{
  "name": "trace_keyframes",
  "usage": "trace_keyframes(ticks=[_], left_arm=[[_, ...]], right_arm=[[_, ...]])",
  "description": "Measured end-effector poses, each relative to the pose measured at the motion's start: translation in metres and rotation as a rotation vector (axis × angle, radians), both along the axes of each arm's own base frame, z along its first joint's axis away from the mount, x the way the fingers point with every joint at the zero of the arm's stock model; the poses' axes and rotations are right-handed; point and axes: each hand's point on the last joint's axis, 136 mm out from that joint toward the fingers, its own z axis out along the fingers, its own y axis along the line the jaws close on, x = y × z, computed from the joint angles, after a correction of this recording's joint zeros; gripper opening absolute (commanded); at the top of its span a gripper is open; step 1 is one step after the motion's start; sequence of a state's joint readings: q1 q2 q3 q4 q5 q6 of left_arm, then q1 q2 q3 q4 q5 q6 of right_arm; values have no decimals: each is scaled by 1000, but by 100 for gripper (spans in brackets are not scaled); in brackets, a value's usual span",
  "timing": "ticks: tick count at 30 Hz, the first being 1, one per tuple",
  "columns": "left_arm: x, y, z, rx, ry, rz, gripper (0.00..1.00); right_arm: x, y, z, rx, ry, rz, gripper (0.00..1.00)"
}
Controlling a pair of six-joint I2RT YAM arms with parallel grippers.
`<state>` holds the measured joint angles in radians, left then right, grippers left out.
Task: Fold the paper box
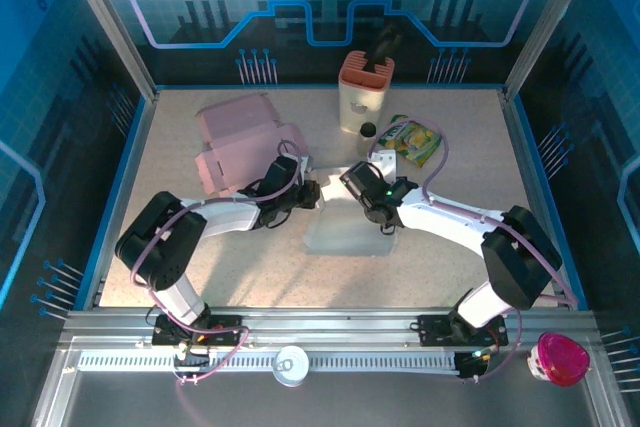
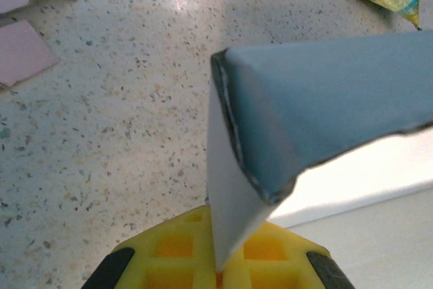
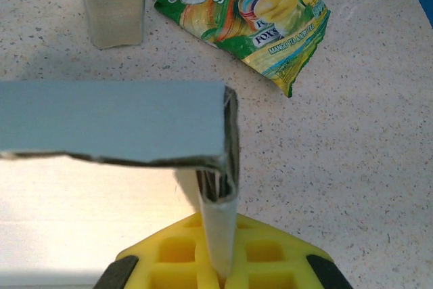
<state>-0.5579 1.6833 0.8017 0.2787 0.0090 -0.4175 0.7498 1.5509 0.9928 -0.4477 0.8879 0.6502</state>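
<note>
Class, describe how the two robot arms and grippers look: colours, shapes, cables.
The left arm and right arm: white links, bulky black joints, looping lilac cables. A green light glows on the right one. The left gripper and right gripper: yellow waffle-grid moulding with black corners.

A green snack packet (image 1: 415,140) lies on the speckled tabletop (image 1: 470,147), with a small dark-capped jar (image 1: 368,133) just left of it, an orange-topped white container (image 1: 365,92) behind-left, pink cardboard pieces (image 1: 240,142) well left, and a pink-lidded tub (image 1: 558,357) far nearer.

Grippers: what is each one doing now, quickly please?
Left gripper: shut on the paper box edge.
Right gripper: shut on the paper box edge too.
</note>
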Motion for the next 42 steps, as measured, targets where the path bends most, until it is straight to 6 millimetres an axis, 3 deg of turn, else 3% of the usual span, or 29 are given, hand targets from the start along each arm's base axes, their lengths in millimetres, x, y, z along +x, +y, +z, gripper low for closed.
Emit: trace_keyframes(ticks=[8, 11, 15, 21, 42], left_arm=[[5, 4, -9, 40, -15, 41, 17], [5, 5, -14, 52, -10, 51, 7], [6, 6, -14, 64, -18, 60, 0], [8, 5, -13, 120, -28, 110, 0], [3, 8, -13, 270, -66, 543, 0]], right_arm=[[0, 4, -4, 5, 16, 17, 0], [0, 5, -6, 11, 24, 24, 0], [0, 6, -7, 8, 27, 24, 0], [-2, 5, -9, 6, 33, 16, 0], [3, 5, -14, 32, 22, -23, 0]])
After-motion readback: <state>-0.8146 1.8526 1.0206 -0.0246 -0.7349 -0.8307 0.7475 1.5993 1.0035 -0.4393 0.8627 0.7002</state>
